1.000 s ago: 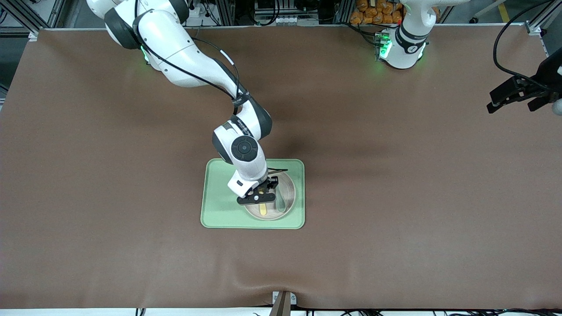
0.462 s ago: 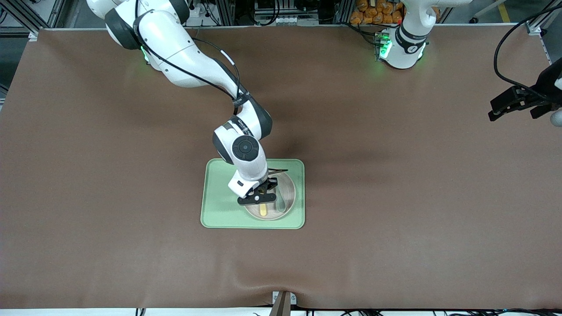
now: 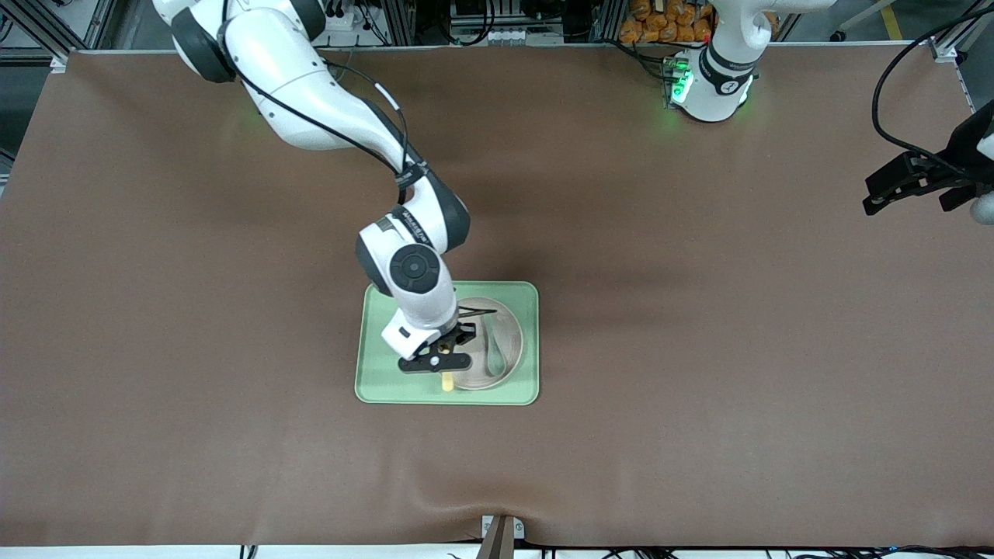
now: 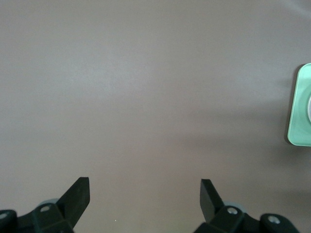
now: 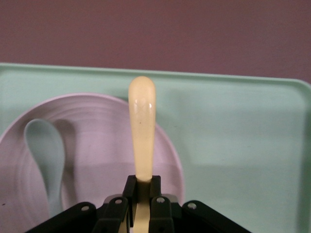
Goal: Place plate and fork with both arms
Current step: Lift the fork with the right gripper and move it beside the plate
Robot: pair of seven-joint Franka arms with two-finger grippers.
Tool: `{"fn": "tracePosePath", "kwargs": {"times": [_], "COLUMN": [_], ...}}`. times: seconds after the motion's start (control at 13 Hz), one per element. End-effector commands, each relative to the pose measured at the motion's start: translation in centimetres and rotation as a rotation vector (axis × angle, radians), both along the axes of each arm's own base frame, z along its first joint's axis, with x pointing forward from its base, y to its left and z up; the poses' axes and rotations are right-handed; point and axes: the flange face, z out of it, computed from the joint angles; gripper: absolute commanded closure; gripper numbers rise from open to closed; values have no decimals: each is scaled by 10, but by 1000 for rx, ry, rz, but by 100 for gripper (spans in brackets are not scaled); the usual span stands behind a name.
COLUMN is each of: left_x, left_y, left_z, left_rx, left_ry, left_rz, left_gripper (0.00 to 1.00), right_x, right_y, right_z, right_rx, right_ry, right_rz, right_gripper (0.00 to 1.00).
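Observation:
My right gripper (image 3: 443,359) hangs over the light-green tray (image 3: 382,380), shut on the pale yellow fork (image 3: 448,383). In the right wrist view the fork's handle (image 5: 142,121) sticks out from between the fingers of this gripper (image 5: 142,187), over the rim of the beige-pink plate (image 5: 97,145). The plate (image 3: 511,335) lies on the tray at its end toward the left arm. My left gripper (image 3: 912,185) waits open over bare table at the left arm's end. Its wrist view shows this gripper (image 4: 146,194) with nothing between the fingers.
A grey-green spoon (image 3: 494,351) lies in the plate, and its bowl (image 5: 46,145) also appears in the right wrist view. A brown mat (image 3: 699,349) covers the table. The tray's edge (image 4: 300,104) shows in the left wrist view.
My right gripper has shut on the fork and carried it from the middle of the plate toward the right arm's end of the tray. The left gripper has barely moved.

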Motion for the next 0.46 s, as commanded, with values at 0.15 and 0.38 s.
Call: {"fn": "tracePosePath", "kwargs": {"times": [0.15, 0.38], "left_x": [-15, -11], "left_y": [8, 6], "left_z": [22, 18], "left_rx": [17, 22], "left_ry": [-19, -16], "left_rz": [-10, -13], "left_gripper": [0, 0], "right_x": [4, -11], "right_y": [-54, -68], "right_z": [5, -11], "right_rx": [-35, -52], "right_ry": [65, 93], "right_rz": [-13, -12], "right_gripper": [100, 100]}}
